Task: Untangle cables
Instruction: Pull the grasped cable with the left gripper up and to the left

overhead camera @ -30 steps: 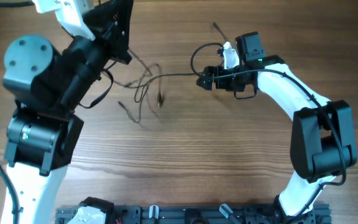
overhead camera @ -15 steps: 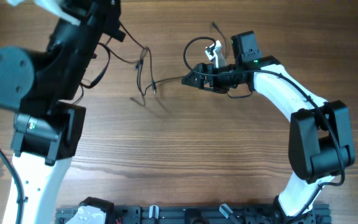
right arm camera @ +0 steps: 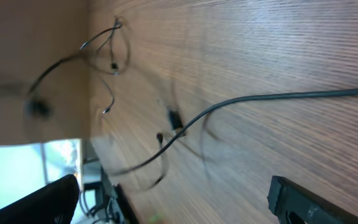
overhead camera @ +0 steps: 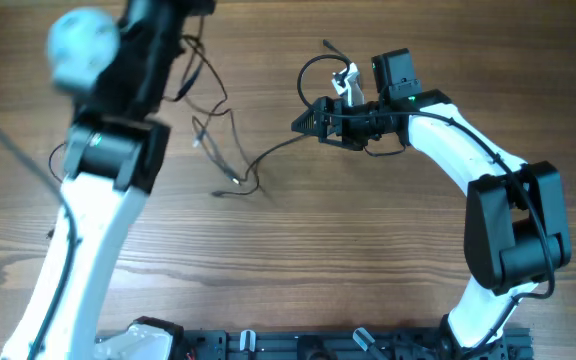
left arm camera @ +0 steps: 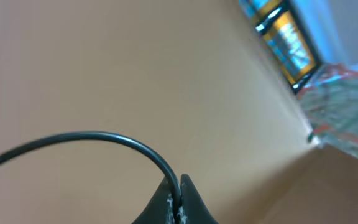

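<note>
A: Big change on the left! That arm has swung up toward the far edge of the table since half a second ago, and the cables have been drawn out with it.

B: Right, the bunch was tighter before. Now it runs as a long, loose string from the top of the overhead view down to a small plug end lying on the wood.

A: Grip on the left?

B: The left gripper is pinched closed on one strand. In its wrist view the cord arcs straight out of the closed fingertips, with only blurred background behind it.

A: And the right side?

B: It has barely shifted. The right gripper has its jaws spread wide, with nothing between them in the wrist view. One strand crosses the wood ahead of it and runs off to the side. The rest of the tangle lies further out, well apart from the fingers.

A: So the tangle sits between the two arms?

B: Yes, nearer the left arm, with one strand reaching toward the right gripper and a loop beside that arm's wrist.
</note>
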`<act>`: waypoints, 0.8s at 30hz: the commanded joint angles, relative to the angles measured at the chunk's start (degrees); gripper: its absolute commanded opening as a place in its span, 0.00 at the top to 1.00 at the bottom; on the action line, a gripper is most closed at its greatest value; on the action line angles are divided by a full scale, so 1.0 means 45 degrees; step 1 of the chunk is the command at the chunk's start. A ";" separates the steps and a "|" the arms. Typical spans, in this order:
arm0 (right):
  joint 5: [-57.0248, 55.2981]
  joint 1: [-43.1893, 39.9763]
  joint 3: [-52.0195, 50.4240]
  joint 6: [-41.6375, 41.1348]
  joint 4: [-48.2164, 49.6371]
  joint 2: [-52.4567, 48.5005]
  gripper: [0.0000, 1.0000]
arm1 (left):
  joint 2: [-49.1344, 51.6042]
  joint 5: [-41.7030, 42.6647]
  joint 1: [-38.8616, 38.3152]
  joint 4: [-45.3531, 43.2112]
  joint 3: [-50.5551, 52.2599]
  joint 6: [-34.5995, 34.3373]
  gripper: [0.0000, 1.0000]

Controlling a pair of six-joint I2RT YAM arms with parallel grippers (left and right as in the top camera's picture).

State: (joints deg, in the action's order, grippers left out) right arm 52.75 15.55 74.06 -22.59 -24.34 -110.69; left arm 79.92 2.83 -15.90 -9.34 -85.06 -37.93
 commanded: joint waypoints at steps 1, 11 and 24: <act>0.4085 0.0044 0.0097 0.3279 0.0194 -0.0335 0.00 | -0.0049 0.0175 0.0019 -0.0194 -0.0102 -0.2773 0.96; 0.5508 0.0330 0.0097 0.4522 0.1044 -0.0335 0.01 | -0.1069 0.2365 0.0714 -0.1336 -0.0102 -0.2288 0.96; -0.3769 0.1710 0.0097 0.0102 0.0554 -0.0335 0.00 | -0.1273 0.2817 0.0845 0.3351 -0.0102 -0.0505 0.96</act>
State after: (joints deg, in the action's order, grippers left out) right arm 49.23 23.44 74.08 -18.68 -18.94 -110.80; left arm 74.67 15.11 -12.95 -0.97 -85.38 -53.45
